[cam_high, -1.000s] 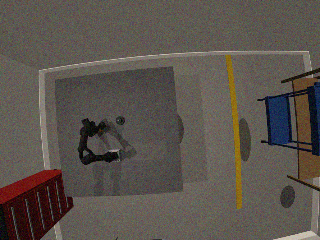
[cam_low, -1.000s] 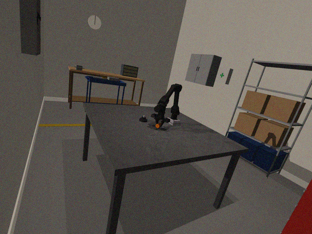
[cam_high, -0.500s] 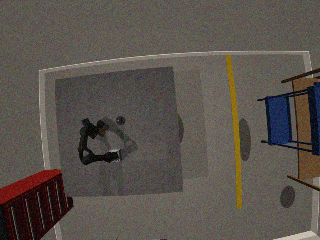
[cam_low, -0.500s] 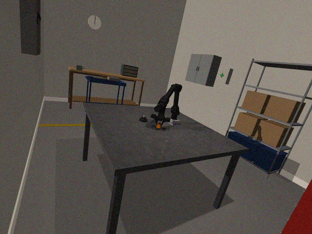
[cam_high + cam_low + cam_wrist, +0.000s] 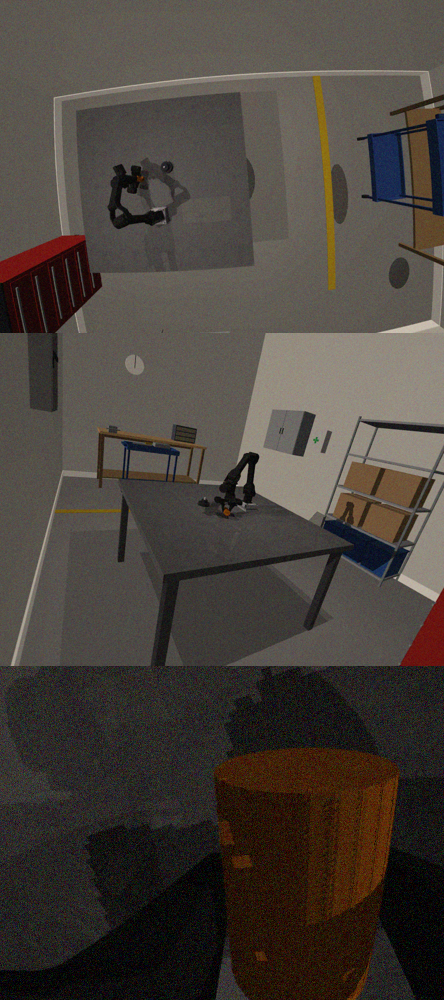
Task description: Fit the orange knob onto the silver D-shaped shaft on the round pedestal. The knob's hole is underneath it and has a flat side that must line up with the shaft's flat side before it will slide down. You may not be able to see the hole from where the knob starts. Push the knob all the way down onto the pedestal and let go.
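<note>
Orange knob (image 5: pixel 140 178) (image 5: pixel 226 512) (image 5: pixel 305 851) is grasped by the gripper (image 5: pixel 137 178) (image 5: pixel 227 509) (image 5: pixel 295 862), between its two dark fingers, on the near side of the pedestal in the exterior view. The round black pedestal (image 5: pixel 168 168) (image 5: pixel 204 504) stands apart from it on the dark table (image 5: pixel 207 143) (image 5: pixel 229 544), and its short silver shaft (image 5: pixel 164 167) (image 5: pixel 204 498) is bare. The wrist view shows one flat round end and the side of the knob, but no hole can be seen there. I judge that the step in hand is to orient the knob for carrying it to the shaft. The next move probably calls for turning the hole downward, bringing the knob above the shaft, and matching both flat sides before pushing down. Which way the hole faces, I cannot tell.
</note>
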Action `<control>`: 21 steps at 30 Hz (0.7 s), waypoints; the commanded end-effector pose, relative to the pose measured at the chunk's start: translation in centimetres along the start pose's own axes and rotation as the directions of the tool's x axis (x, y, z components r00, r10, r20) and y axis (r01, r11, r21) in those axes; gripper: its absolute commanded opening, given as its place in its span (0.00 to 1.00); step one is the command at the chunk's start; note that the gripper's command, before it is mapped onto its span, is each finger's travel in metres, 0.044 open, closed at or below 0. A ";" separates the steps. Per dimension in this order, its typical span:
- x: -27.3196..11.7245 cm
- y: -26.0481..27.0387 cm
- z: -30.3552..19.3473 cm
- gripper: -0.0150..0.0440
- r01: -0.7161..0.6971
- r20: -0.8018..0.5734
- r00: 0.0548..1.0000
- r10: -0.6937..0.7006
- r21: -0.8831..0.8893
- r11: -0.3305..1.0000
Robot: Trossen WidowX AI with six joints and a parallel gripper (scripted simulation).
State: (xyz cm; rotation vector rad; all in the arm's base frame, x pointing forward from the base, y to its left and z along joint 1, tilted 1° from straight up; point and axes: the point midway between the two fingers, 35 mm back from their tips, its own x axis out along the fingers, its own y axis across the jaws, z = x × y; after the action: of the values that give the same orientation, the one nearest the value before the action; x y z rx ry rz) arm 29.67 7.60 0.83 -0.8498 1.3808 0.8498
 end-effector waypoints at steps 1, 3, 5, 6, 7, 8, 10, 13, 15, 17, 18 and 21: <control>-0.2 -0.1 0.0 0.56 0.004 0.001 1.000 -0.004 -0.046 0.999; -0.1 -0.1 0.0 0.56 0.004 0.001 1.000 -0.004 -0.046 0.999; 0.3 -0.1 0.0 0.56 0.004 0.001 1.000 -0.004 -0.046 0.999; 0.6 -0.1 0.0 0.56 0.004 0.001 1.000 -0.004 -0.046 0.999; 0.9 -0.1 0.0 0.56 0.004 0.001 1.000 -0.004 -0.046 0.999; 1.2 -0.1 0.0 0.56 0.004 0.001 1.000 -0.004 -0.046 0.999; 1.2 -0.1 0.0 0.56 0.004 0.001 1.000 -0.004 -0.046 0.999; 1.2 -0.1 0.0 0.56 0.004 0.001 1.000 -0.004 -0.046 0.999; 1.0 -0.1 0.1 0.65 0.004 0.004 1.000 -0.004 -0.042 0.999; 1.0 -0.1 0.1 0.69 0.004 0.004 1.000 -0.004 -0.042 0.999; 1.0 -0.1 0.1 0.69 0.004 0.004 1.000 -0.004 -0.042 0.999; 1.0 -0.1 0.1 0.69 0.004 0.004 1.000 -0.004 -0.042 0.999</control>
State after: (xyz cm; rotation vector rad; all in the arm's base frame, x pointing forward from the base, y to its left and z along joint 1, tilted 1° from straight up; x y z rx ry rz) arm 29.74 7.62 -0.26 -0.8823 1.3639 0.8800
